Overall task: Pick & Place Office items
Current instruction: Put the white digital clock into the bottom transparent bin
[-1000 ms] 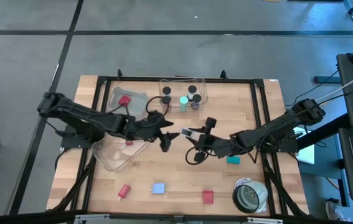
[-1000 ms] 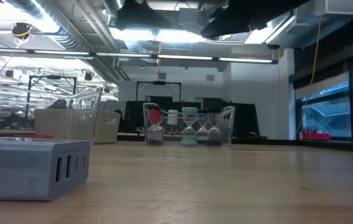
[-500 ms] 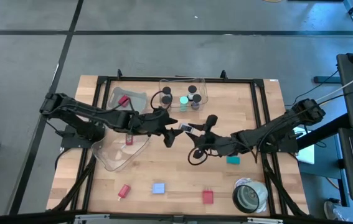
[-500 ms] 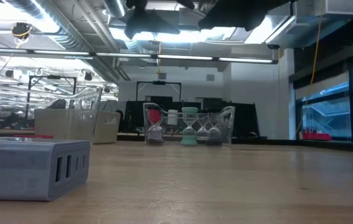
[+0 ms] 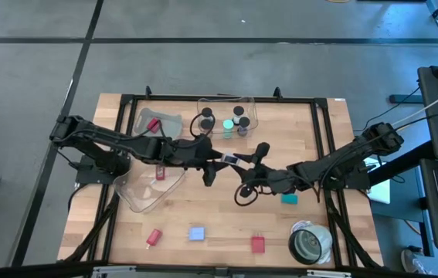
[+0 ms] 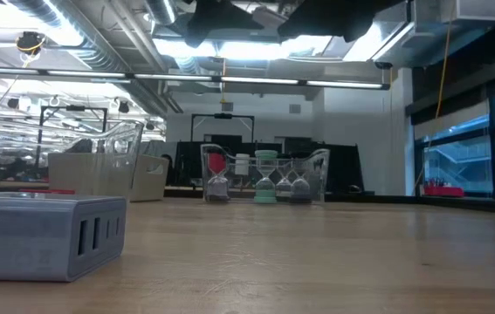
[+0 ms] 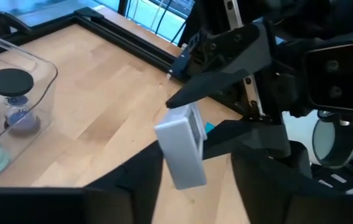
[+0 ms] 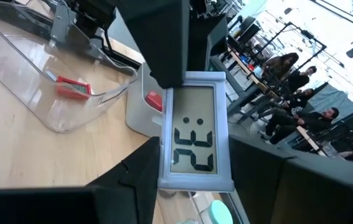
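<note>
A small grey-white clock with an LCD face is lifted over the table's middle. My right gripper, reaching from the right, is shut on it. My left gripper comes from the left, open, its fingers on either side of the clock. A teal block, two red blocks and a blue block lie on the table. Black-capped cylinders stand in the far clear bin. My right gripper pinches the clock between its two fingers by the long side edges, the display facing its wrist camera. The fingers come about level from the table's right. The clock is lifted clear of the table. My left gripper: one finger overlaps the clock's far end; I cannot tell whether it touches.
A grey bin at the left holds a red piece. A tipped clear bin lies below it with a red piece inside. A large grey-white roll sits at the near right corner. A black frame rims the table.
My left gripper has moved toward the table's right and slightly toward the far edge, closing in on the clock until its fingers flank it. My right gripper has raised the clock a little.
</note>
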Controlling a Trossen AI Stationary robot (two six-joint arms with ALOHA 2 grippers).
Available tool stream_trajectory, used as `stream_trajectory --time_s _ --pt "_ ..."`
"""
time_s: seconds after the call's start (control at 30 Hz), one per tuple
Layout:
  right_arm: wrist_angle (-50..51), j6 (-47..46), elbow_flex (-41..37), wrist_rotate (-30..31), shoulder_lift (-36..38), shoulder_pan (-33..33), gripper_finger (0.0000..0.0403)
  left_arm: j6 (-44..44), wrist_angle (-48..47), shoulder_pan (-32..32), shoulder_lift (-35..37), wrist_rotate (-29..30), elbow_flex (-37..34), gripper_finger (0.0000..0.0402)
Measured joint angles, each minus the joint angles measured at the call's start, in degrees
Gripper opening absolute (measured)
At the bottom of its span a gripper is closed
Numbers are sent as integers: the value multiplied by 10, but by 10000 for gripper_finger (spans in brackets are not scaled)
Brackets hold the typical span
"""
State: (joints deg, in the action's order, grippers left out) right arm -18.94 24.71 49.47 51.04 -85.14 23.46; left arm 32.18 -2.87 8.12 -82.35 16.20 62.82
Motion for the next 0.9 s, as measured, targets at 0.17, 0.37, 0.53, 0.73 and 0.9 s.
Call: stream_trajectory --time_s 0.17,0.37,0.53,0.73,0.9 --pt "0 1 0 0 1 0 170 0 -1 0 0 -1 0 112" --pt "0 9 0 4 1 0 176 5 -3 -1 0 -2 0 66" --pt "1 -49 0 -4 1 7 188 -3 -6 -1 0 -7 -1 69" --pt "56 -197 1 -121 32 11 263 -21 4 -3 1 -28 0 69" --pt "218 -399 1 -268 95 11 320 -27 -34 -9 1 -29 0 67"
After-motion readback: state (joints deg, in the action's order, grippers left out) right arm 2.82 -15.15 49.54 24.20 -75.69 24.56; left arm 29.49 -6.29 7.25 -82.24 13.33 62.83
